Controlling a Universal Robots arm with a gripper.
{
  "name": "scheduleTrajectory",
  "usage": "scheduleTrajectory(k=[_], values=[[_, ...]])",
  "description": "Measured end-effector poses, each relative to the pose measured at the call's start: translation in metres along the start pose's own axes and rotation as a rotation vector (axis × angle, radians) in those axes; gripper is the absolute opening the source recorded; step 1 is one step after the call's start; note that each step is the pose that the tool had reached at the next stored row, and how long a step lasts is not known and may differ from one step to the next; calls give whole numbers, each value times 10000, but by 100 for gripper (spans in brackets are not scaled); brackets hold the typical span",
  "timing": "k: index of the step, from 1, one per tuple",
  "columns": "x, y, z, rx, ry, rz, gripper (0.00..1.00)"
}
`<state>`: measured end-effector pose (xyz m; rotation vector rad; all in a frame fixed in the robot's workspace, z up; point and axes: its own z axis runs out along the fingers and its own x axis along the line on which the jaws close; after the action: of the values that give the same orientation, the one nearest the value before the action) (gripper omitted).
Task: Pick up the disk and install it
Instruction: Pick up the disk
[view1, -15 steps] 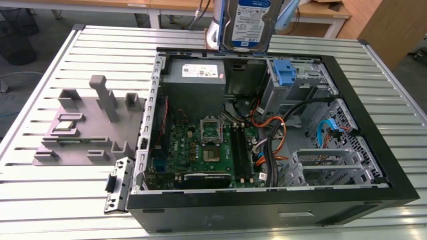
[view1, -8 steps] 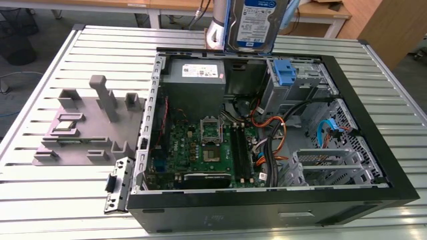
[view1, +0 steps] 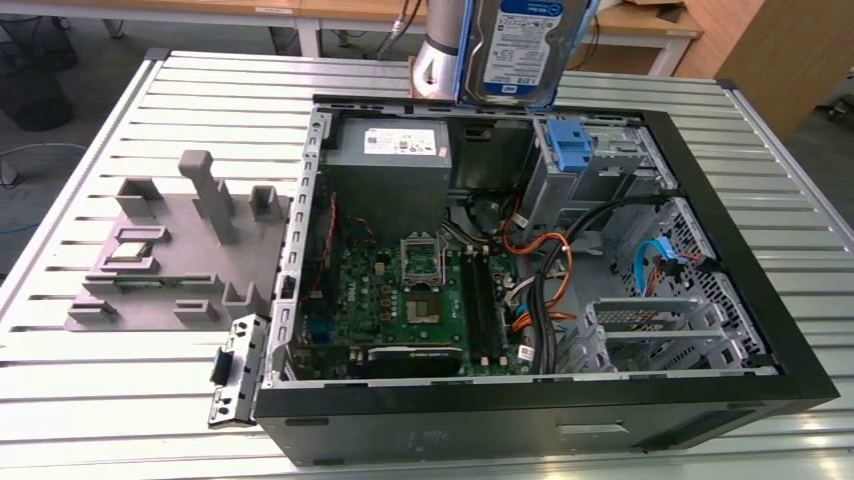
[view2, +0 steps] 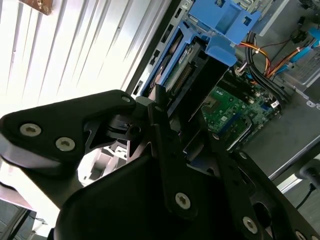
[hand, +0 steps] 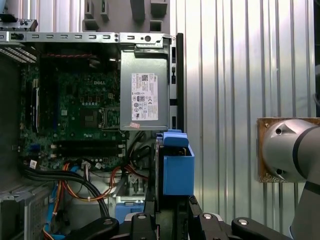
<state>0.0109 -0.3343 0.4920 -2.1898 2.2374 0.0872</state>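
The disk (view1: 523, 45), a silver drive with a white-and-blue label in a blue carrier, hangs upright above the far edge of the open computer case (view1: 747, 290). In the first wrist view the disk (hand: 178, 172) appears edge-on, its blue carrier sticking out from between the black fingers of my gripper (hand: 172, 207), which is shut on it. In the second wrist view the disk (view2: 182, 75) extends from the gripper (view2: 185, 125) toward the case interior. Below the disk, inside the case, sits a drive bay holding a lone blue bracket (view1: 570, 147).
The grey power-supply box (view1: 391, 150) sits in the case beside the drive bay. The green motherboard (view1: 400, 300) and loose cables (view1: 547, 260) cover the case floor. A grey parts fixture (view1: 174, 250) stands on the slatted table (view1: 80, 400) at the exterior view's left.
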Motion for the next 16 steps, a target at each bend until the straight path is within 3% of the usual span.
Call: scheduleTrajectory(k=[16], values=[[-4,-205,-6,0,0,0,35]])
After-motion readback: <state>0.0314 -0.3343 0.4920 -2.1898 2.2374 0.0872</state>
